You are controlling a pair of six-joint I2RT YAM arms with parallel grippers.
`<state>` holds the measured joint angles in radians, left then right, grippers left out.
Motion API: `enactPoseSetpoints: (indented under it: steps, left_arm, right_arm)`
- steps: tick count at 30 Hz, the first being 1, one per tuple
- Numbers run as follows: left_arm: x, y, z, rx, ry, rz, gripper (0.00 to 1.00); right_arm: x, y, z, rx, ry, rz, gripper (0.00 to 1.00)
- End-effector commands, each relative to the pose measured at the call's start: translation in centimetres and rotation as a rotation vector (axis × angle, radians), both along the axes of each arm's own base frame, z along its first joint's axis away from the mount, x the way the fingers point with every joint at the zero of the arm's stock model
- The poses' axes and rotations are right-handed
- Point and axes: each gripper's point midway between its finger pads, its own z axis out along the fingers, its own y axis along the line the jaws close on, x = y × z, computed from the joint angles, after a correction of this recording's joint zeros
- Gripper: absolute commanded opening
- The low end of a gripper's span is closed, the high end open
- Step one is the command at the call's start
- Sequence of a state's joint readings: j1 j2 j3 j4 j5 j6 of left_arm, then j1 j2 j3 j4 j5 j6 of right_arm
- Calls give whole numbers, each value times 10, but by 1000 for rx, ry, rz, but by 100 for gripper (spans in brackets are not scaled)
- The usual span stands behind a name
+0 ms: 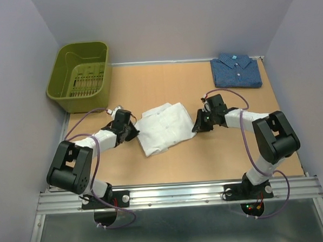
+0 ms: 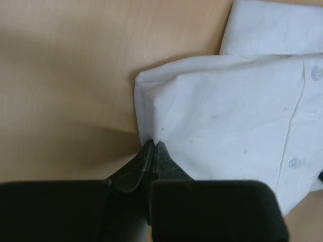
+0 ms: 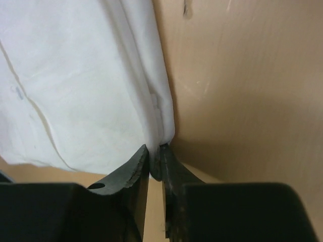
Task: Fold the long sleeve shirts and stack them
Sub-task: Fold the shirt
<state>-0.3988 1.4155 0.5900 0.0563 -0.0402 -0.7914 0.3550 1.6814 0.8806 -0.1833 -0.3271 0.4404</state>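
The white shirt lies partly folded in the middle of the table. My left gripper is shut on its left edge; in the left wrist view the tips pinch the cloth. My right gripper is shut on its right edge; in the right wrist view the tips pinch a fold of the cloth. The dark blue shirt lies folded at the far right corner, apart from both grippers.
A green plastic basket stands at the far left. Grey walls close the table on three sides. A metal rail runs along the near edge by the arm bases.
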Motion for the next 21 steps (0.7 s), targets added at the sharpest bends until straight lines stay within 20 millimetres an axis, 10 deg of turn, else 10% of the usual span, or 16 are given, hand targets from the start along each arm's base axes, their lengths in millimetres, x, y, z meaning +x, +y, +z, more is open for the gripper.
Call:
enactPoseSetpoints:
  steps: [1, 8, 10, 13, 21]
  left_arm:
    - [26, 25, -2, 112, 3, -18, 7]
    - [79, 40, 15, 188, -8, -33, 11]
    - [89, 35, 30, 184, -30, -55, 15]
    - [89, 34, 55, 207, -84, -72, 32]
    - [48, 29, 123, 293, -294, -170, 96]
  right_arm:
    - [-29, 10, 2, 85, 37, 17, 18]
    - [-63, 38, 14, 173, 50, -32, 15]
    - [-64, 39, 18, 179, 42, -51, 35]
    - [-52, 29, 37, 155, -62, -103, 61]
    - [-24, -19, 90, -42, -296, -235, 89]
